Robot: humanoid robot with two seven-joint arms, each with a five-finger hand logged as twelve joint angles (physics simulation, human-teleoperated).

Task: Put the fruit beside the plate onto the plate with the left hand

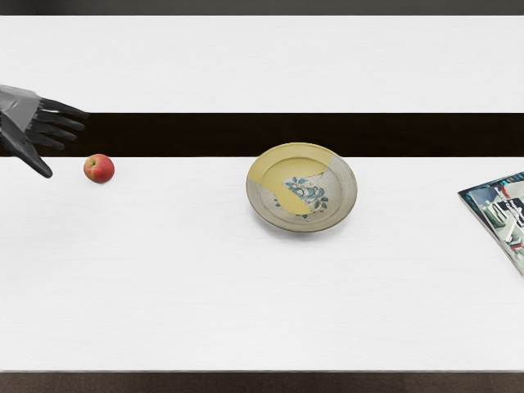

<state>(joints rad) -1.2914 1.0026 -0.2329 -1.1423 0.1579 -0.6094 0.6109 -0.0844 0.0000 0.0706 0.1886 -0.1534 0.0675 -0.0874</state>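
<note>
Robot's black left hand [29, 127], fingers [61, 123] spread wide and gripping nothing, hangs at far left above the white table [164, 286]. A red apple [99, 168] lies just right of the thumb [37, 166], untouched; a yellow-and-grey ceramic plate [260, 196] sits well beyond, then a glossy magazine [499, 217], print unreadable.

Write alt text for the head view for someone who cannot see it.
The robot's black five-finger left hand, fingers spread and holding nothing, is just left of a small red apple on a white table. The apple lies apart from a round yellow-and-grey ceramic plate at centre; a colourful magazine pokes in at right.
</note>
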